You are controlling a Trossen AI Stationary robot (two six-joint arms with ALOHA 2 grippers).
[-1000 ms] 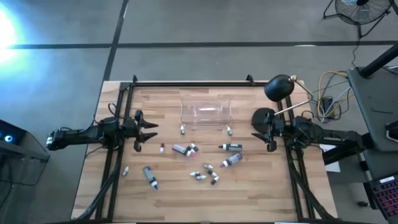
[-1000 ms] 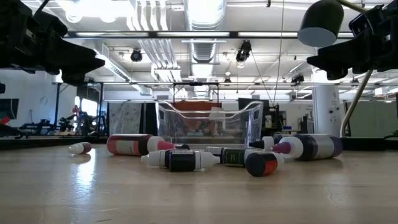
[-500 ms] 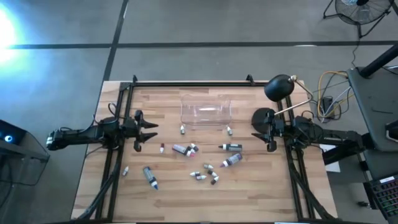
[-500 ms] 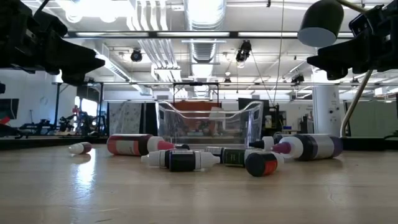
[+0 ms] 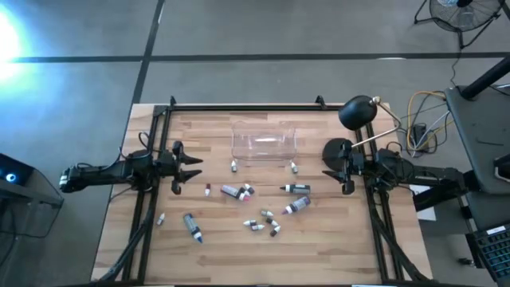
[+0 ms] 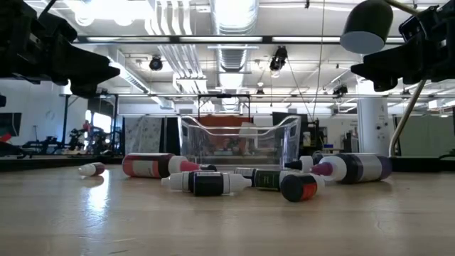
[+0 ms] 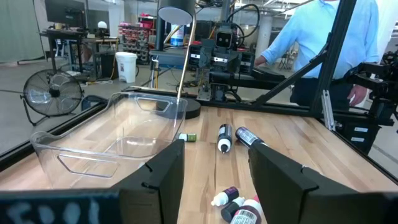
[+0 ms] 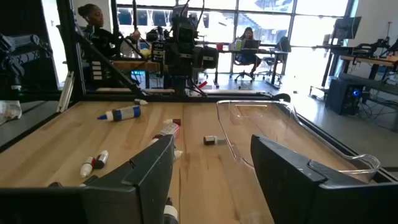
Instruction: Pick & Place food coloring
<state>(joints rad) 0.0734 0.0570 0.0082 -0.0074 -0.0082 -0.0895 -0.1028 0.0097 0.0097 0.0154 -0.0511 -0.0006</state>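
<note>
No change since a second ago: left gripper (image 5: 190, 169) and right gripper (image 5: 331, 174) hovering open, empty. Food coloring bottles (image 5: 253, 207) scattered on table (image 5: 358, 255) beside clear box (image 5: 264, 141). Picking not started.

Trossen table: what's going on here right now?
Nothing is being handled. The left gripper hangs open at the table's left edge, the right gripper open at its right edge, both empty and above the surface. The food coloring bottles lie scattered on the wood in front of the clear plastic box, which looks empty. No bottle picked up yet. A person in a blue shirt stands beyond the table.
</note>
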